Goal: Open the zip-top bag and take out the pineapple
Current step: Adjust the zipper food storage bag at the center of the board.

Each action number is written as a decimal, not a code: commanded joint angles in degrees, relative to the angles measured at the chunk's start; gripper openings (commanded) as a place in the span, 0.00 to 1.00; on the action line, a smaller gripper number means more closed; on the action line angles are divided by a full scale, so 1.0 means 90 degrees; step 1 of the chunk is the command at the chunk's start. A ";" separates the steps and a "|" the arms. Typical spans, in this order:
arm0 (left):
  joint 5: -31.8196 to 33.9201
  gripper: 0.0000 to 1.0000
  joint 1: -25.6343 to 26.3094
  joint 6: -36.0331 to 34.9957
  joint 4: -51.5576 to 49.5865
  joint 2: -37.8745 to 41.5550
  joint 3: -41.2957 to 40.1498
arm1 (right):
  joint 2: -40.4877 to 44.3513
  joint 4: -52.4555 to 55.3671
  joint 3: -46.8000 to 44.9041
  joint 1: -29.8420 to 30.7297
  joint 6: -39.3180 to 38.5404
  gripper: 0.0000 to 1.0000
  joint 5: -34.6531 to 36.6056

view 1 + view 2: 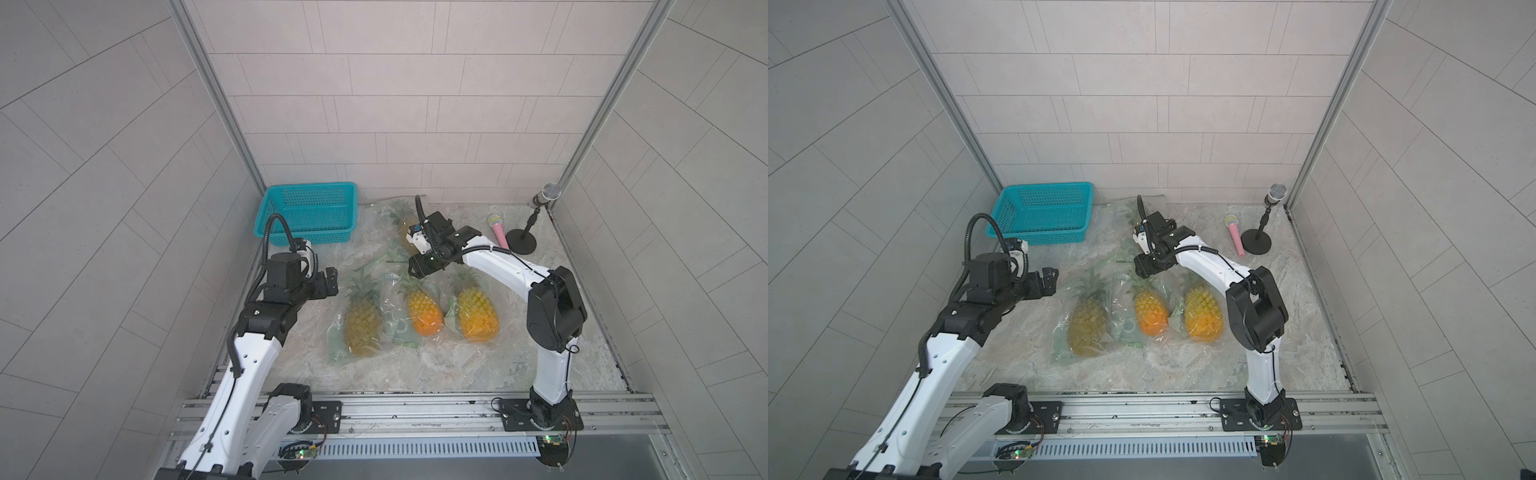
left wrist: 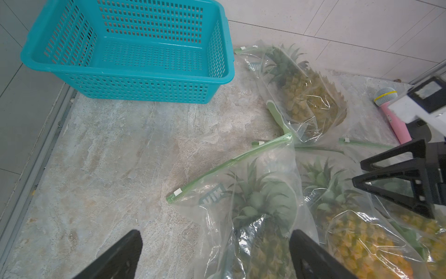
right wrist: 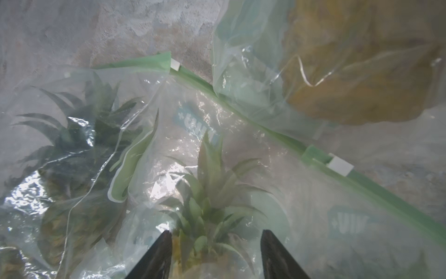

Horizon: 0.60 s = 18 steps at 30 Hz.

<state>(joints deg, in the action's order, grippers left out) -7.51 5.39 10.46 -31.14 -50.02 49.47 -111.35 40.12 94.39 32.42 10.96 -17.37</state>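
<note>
Over the middle bagged pineapple (image 1: pixel 423 309), right tool (image 3: pixel 216 234), jaws apart.

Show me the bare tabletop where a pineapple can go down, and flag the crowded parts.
Bare: the table strip between the bagged pineapples and the front rail; the patch in front of the basket, left of them; the right side nearer than the mic stand. Crowded: the centre, where their bags overlap.
</note>
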 commanded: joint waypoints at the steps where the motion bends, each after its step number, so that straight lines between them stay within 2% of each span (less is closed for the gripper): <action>1: 0.0068 1.00 0.0016 -0.0184 -0.0173 0.0089 -0.0038 | -0.0166 0.0370 0.0340 0.0108 0.0085 0.62 0.0214; 9: -0.0075 1.00 0.0017 -0.0009 -0.0145 0.0074 -0.0066 | -0.0815 0.0686 0.0928 0.0166 0.0168 0.62 0.0345; 12: -0.0132 1.00 0.0017 0.0029 -0.0144 0.0039 -0.0067 | -0.0950 0.0744 0.0977 0.0163 0.0157 0.60 0.0429; 13: -0.0143 1.00 0.0023 0.0035 -0.0146 0.0021 -0.0067 | -0.0977 0.0753 0.0982 0.0167 0.0151 0.56 0.0443; 15: -0.0176 1.00 0.0017 0.0062 -0.0144 -0.0001 -0.0067 | -0.0988 0.0757 0.0977 0.0163 0.0140 0.39 0.0399; 17: -0.0215 1.00 0.0017 0.0071 -0.0144 -0.0034 -0.0066 | -0.0871 0.0651 0.0911 0.0167 0.0161 0.17 0.0329; 18: -0.0232 1.00 0.0019 0.0068 -0.0144 -0.0032 -0.0067 | -0.0760 0.0551 0.0840 0.0161 0.0182 0.12 0.0301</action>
<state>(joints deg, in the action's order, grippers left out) -8.78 5.39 10.90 -31.81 -50.19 49.45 -119.83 44.40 102.39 33.45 11.62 -14.94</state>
